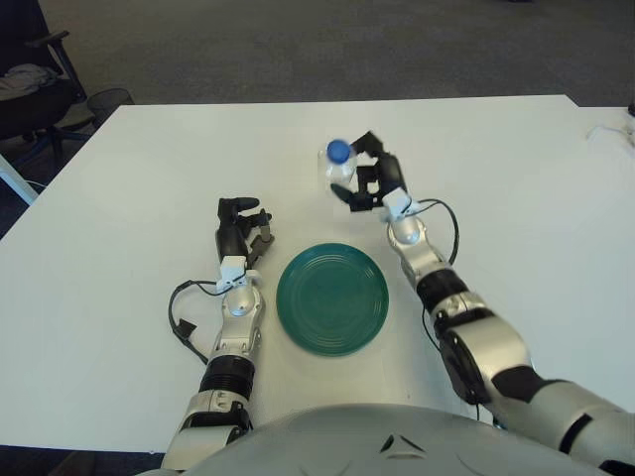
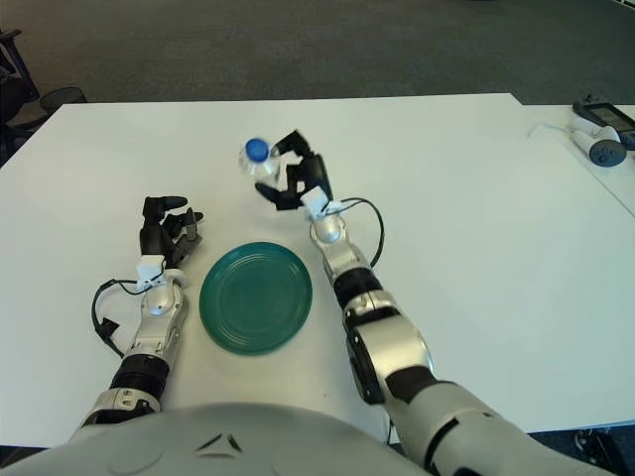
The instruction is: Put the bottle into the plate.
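Left eye view: white table (image 1: 129, 198) seen from above, with the green plate (image 1: 331, 298) lying near its front edge, between the two forearms. Right hand (image 1: 368, 179) is raised beyond the plate, its dark fingers (image 1: 349, 194) curled round a small clear bottle (image 1: 340, 167) with a blue cap (image 1: 338, 151); the bottle is held roughly upright, leaning slightly, above the tabletop and farther from the robot than the plate's far rim (whether its base clears the table cannot be told from these views). Plate holds nothing. Left hand (image 1: 239, 229) shows just to the left of the plate, palm end toward the robot, fingers loosely bent and gripping nothing. A black cable (image 1: 182, 319) loops beside the left forearm, and another runs along the right wrist. At the far right of the table, in the right eye view, lie a white cable and a small blue-and-white device (image 2: 601, 147). A dark office chair (image 1: 35, 89) stands off the table's far left corner.
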